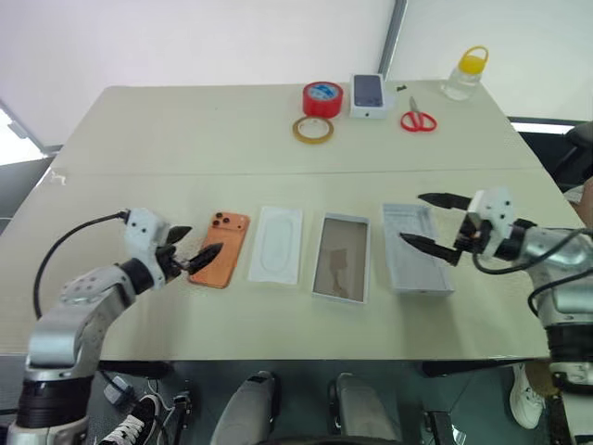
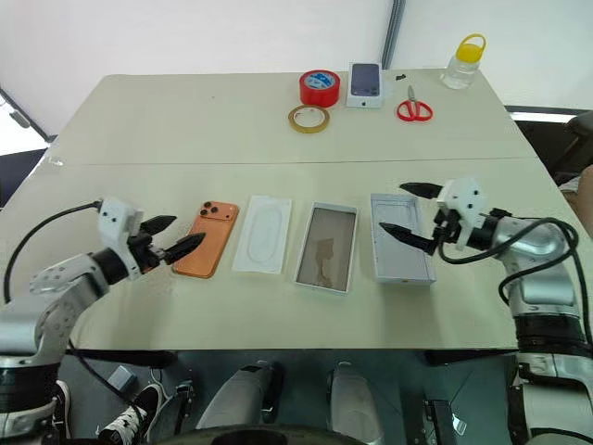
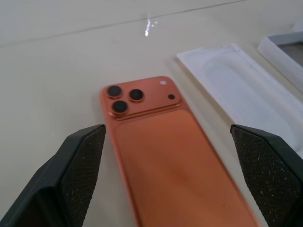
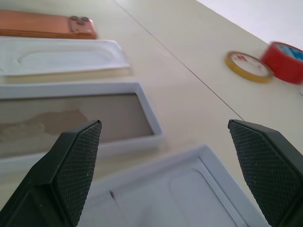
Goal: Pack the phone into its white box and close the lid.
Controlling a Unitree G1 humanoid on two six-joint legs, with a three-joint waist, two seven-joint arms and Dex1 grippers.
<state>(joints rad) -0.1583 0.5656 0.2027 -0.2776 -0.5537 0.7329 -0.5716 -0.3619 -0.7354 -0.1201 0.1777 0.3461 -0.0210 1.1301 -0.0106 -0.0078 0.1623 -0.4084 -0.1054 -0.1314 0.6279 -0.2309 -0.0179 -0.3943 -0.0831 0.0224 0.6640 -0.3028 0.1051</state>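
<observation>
Both grippers are held wide open, the left gripper (image 1: 196, 249) poised at the phone (image 1: 220, 248), which lies left of the white box (image 1: 341, 258), ready to be grasped, the right gripper (image 1: 435, 224) over the lid (image 1: 417, 248) beyond.

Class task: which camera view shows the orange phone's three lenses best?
The left wrist view: the orange rounded-rectangle smartphone lies close, its three dark lenses distinct. Both head views show it whole but small; the right wrist view catches one far edge.

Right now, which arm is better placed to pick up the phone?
Left. The left gripper is open right at the near end of the phone, fingers either side of it in the left wrist view. The right gripper is open over the lid, across the row.
</observation>
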